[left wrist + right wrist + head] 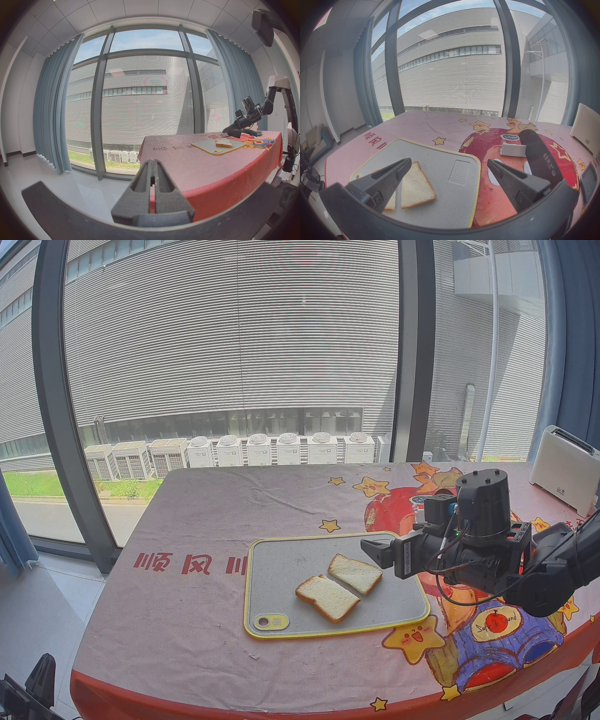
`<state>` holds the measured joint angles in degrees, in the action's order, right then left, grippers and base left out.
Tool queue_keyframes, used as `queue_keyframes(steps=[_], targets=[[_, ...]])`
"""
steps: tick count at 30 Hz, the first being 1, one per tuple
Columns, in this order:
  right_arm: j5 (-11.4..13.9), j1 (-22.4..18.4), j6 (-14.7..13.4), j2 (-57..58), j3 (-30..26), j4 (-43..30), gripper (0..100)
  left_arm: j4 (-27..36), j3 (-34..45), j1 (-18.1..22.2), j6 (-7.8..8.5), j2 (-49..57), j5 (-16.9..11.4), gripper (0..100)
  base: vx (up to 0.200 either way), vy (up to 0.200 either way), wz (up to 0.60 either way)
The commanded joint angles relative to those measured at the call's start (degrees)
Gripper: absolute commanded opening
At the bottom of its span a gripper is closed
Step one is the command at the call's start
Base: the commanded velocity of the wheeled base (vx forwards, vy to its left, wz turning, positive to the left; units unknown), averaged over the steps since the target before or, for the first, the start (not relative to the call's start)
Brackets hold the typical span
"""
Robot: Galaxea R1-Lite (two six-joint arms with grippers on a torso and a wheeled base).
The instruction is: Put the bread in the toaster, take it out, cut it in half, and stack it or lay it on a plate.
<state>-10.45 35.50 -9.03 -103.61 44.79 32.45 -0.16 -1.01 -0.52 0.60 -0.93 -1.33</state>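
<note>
Black tool [448, 162], crusted bread halves [355, 572], speckled board [281, 565]

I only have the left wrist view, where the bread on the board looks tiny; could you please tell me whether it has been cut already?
Observer: Yes. The head view shows two white, brown-crusted pieces, the near bread half and the far bread half, lying flat side by side on the grey, yellow-rimmed cutting board.
Operator: Thank you. Is the right gripper holding anything?
Observer: No, the right gripper is open and empty, by the board's right side.
Operator: And where is the toaster, please?
Observer: The white boxy toaster stands at the far right corner of the pink-clothed table.
</note>
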Motion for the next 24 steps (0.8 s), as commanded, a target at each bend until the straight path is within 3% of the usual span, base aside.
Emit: queue_keyframes(steps=[1, 13, 24], targets=[[0.0, 0.3, 0.2, -0.2, -0.7, -0.1, 100, 0.0, 1.0, 0.0, 0.02, 0.9, 0.0, 0, 0.000, 0.000, 0.00], [0.0, 0.4, 3.5, -1.9, -2.9, -0.3, 100, 0.0, 1.0, 0.0, 0.02, 0.9, 0.0, 0, 0.000, 0.000, 0.00], [-1.1, 0.5, 3.9, -3.4, -3.2, -0.3, 100, 0.0, 1.0, 0.0, 0.02, 0.9, 0.0, 0, 0.000, 0.000, 0.00]])
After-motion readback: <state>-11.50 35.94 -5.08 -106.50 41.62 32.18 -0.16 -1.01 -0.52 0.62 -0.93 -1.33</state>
